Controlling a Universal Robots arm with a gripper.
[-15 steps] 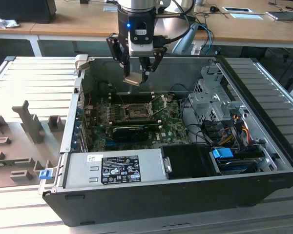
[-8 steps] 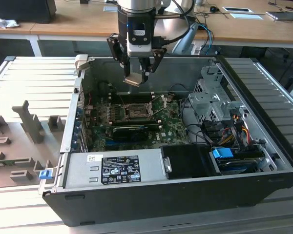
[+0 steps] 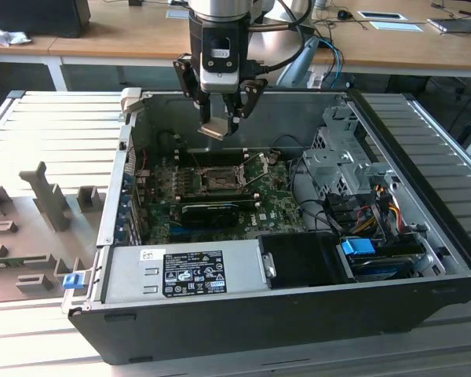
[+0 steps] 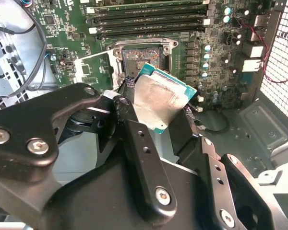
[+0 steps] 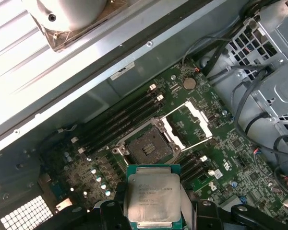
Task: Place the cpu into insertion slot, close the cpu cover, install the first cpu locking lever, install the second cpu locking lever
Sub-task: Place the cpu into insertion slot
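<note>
One black gripper [image 3: 220, 124] pinching the flat, square, silver-faced cpu [image 5: 153, 199] above the open dark metal computer case [image 3: 298, 326].
Its fingers [image 4: 139, 143] clamp the tilted cpu above the green circuit board [image 5: 230, 165], apart from the dark-centred, metal-rimmed square insertion slot [image 5: 149, 147]; the thin silvery cpu cover [image 5: 200, 118] frame lies swung open just beside that slot.

My work table [image 3: 55, 126] is a grey metal top with long ribs. The open computer case [image 3: 298, 314] lies flat on it, around the middle. At the exterior view's left of the case, several grey holders [image 3: 51, 196] stand on a flat grey-brown plate. A small blue piece [image 3: 71, 280] sits just beside the case's near corner.
</note>
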